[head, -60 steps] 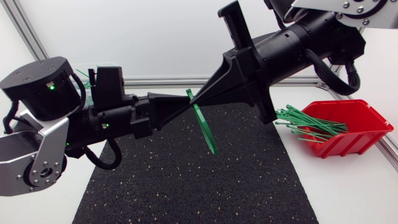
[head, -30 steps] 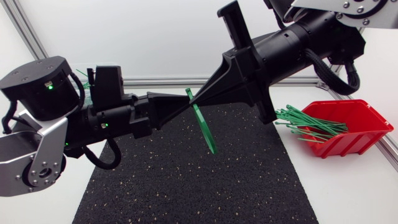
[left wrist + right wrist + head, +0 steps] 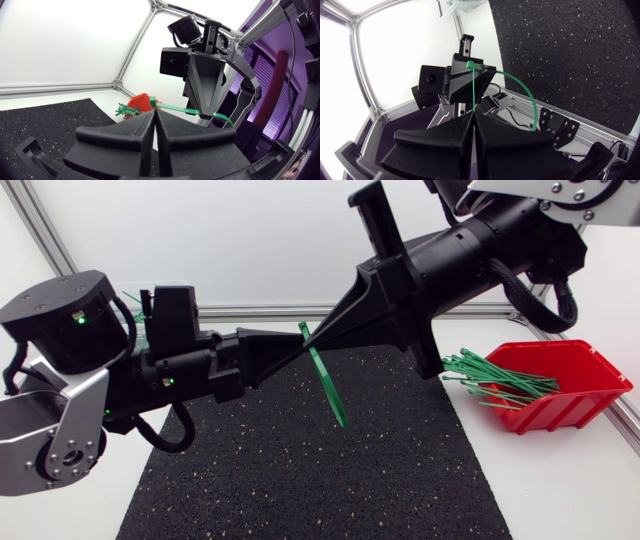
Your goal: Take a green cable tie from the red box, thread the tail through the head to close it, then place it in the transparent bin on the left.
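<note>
Compared with one second ago, both arms hold nearly the same pose. The left arm has shifted a trace, and the lower end of the hanging loop sits slightly nearer the left arm.

The left gripper (image 3: 299, 343) and right gripper (image 3: 313, 339) meet tip to tip above the far edge of the black mat (image 3: 300, 470). The green cable tie (image 3: 326, 378) is held between them and hangs in a curve over the mat without touching it. In the left wrist view the left jaws are clenched, with the tie's head at their tips. In the right wrist view the right jaws are clenched on the strap, which runs straight from them to the head.

The red box (image 3: 592, 363) stands off the mat's right edge. It holds a bundle of loose green ties (image 3: 495, 382) whose ends jut over its rim towards the mat.

The transparent bin (image 3: 464, 5) stands beyond the mat's far left corner, largely hidden by the left arm in the head view. Green ties show inside it.
</note>
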Motion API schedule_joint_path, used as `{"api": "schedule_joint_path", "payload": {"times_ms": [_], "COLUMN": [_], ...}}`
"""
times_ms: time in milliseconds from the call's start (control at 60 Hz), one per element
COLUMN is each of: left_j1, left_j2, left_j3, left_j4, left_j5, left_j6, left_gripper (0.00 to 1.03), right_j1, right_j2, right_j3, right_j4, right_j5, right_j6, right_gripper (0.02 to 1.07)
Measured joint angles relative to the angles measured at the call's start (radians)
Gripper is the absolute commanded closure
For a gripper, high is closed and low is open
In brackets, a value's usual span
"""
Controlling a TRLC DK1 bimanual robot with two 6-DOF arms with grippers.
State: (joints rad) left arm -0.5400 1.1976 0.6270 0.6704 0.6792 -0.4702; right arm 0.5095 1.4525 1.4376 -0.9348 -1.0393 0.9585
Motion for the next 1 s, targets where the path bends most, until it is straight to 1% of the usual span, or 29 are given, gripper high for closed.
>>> {"api": "schedule_joint_path", "payload": {"times_ms": [200, 333, 417, 483, 650, 1000], "left_j1": [0.005, 0.014, 0.016, 0.023, 0.036, 0.042], "left_j2": [0.018, 0.034, 0.033, 0.024, 0.003, -0.011], "left_j3": [-0.008, -0.01, -0.01, -0.01, -0.01, -0.01], "left_j4": [0.0, 0.0, 0.001, 0.0, 0.0, 0.0], "left_j5": [0.003, 0.003, 0.003, 0.003, 0.003, 0.004], "left_j6": [0.019, 0.023, 0.023, 0.023, 0.022, 0.022], "left_gripper": [1.0, 1.0, 1.0, 1.0, 1.0, 1.0], "right_j1": [0.001, 0.04, 0.071, 0.068, 0.01, 0.004], "right_j2": [-0.002, -0.003, -0.004, -0.014, -0.04, -0.073], "right_j3": [-0.009, -0.018, -0.025, -0.056, -0.098, -0.113], "right_j4": [0.027, 0.108, 0.132, 0.151, 0.156, 0.161], "right_j5": [0.003, 0.024, 0.023, 0.023, 0.023, 0.019], "right_j6": [0.003, 0.046, 0.065, 0.071, 0.079, 0.089], "right_gripper": [1.01, 1.01, 1.01, 1.01, 1.01, 1.01]}}
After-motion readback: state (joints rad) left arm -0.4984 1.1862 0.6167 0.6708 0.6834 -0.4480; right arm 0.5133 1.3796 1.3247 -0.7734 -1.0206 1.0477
